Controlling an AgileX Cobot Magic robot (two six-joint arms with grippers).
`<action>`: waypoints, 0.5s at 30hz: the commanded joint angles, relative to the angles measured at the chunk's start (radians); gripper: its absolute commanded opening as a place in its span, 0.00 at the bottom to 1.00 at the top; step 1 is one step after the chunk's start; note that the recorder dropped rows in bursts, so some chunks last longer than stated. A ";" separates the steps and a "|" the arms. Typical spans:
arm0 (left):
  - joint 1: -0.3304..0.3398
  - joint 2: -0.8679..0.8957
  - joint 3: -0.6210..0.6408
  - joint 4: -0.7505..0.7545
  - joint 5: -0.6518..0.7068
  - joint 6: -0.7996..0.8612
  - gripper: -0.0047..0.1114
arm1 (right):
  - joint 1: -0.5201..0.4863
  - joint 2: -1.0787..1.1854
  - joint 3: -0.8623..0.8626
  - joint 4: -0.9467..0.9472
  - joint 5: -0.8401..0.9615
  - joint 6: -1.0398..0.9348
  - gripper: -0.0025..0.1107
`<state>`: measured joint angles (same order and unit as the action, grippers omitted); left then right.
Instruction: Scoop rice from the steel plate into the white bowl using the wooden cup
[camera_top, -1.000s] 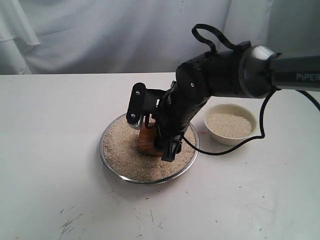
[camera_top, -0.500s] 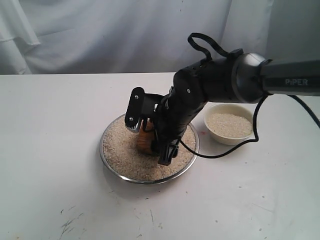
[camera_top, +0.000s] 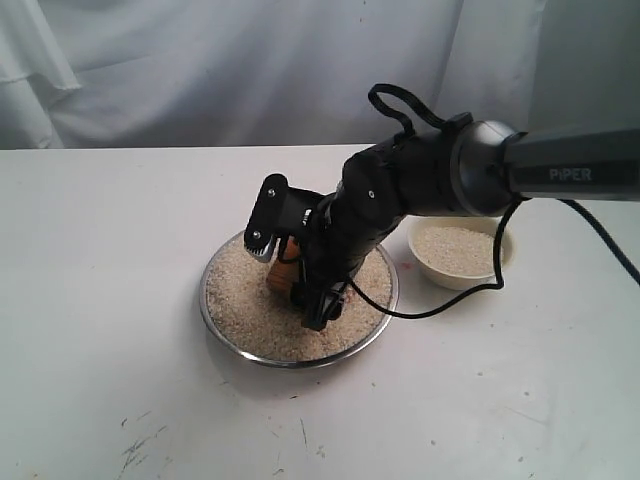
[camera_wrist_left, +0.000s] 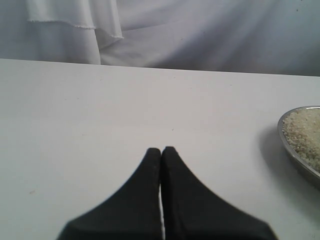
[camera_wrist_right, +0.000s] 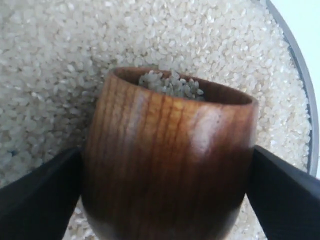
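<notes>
You see your left gripper (camera_wrist_left: 161, 149) high over the white table (camera_wrist_left: 100, 105), jaws pressed together, plate (camera_wrist_left: 299, 165) rim with rice (camera_wrist_left: 306, 132) well apart from it, white cloth (camera_wrist_left: 200, 30) behind.

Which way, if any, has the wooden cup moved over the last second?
Yes. In the exterior view the wooden cup has shifted slightly left over the steel plate, away from the white bowl.

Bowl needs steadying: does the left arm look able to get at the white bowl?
Probably not: the white bowl sits beyond the steel plate, and the right arm, holding the wooden cup, blocks the way.
</notes>
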<state>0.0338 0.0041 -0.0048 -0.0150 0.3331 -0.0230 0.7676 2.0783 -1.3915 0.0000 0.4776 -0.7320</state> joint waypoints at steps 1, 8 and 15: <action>-0.003 -0.004 0.005 0.001 -0.014 -0.001 0.04 | 0.005 0.007 -0.002 0.009 0.024 0.010 0.72; -0.003 -0.004 0.005 0.001 -0.014 -0.001 0.04 | 0.005 0.008 -0.002 0.009 -0.037 0.119 0.72; -0.003 -0.004 0.005 0.001 -0.014 -0.001 0.04 | 0.005 0.031 -0.002 0.009 -0.086 0.132 0.72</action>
<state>0.0338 0.0041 -0.0048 -0.0150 0.3331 -0.0230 0.7676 2.1030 -1.3915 0.0000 0.4291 -0.6124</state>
